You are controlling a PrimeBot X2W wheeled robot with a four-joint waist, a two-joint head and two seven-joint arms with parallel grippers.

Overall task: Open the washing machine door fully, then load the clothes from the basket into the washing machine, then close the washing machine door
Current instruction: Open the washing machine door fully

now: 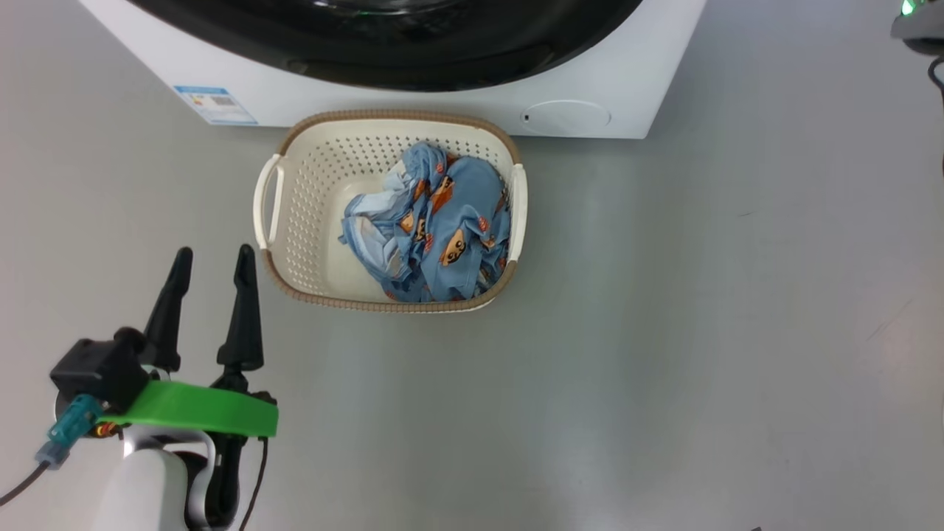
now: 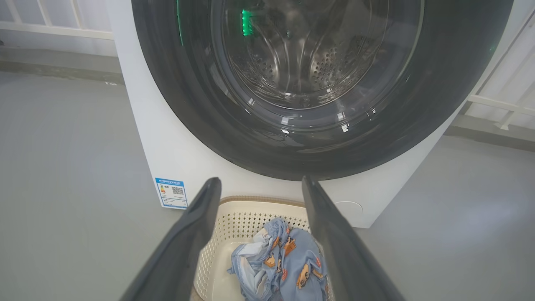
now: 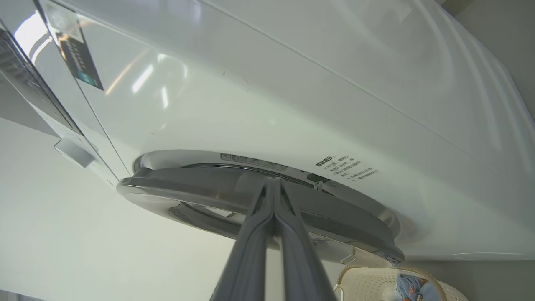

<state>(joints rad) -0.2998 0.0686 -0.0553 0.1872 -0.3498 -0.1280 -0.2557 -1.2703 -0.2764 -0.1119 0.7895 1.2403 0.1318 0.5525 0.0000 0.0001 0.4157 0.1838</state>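
Observation:
The white washing machine (image 1: pixel 442 110) stands at the top of the head view, its glossy black door (image 1: pixel 383 51) facing me. In the left wrist view the door (image 2: pixel 200 104) looks closed, and the steel drum shows through its glass. On the floor right before the machine sits the cream basket (image 1: pixel 310 169), holding the light blue bear-print clothes (image 1: pixel 442 228). My left gripper (image 1: pixel 212 254) hovers open and empty, left of the basket. My right gripper (image 3: pixel 273 182) is shut, with its tips pressed together at the rim of the door (image 3: pixel 200 188).
Grey floor spreads to both sides of the basket. A blue label (image 1: pixel 215 104) and a round flap (image 1: pixel 566 116) mark the machine's lower front. A dark part with a green light (image 1: pixel 914 15) shows at the top right corner. White railings (image 2: pixel 497 100) stand behind the machine.

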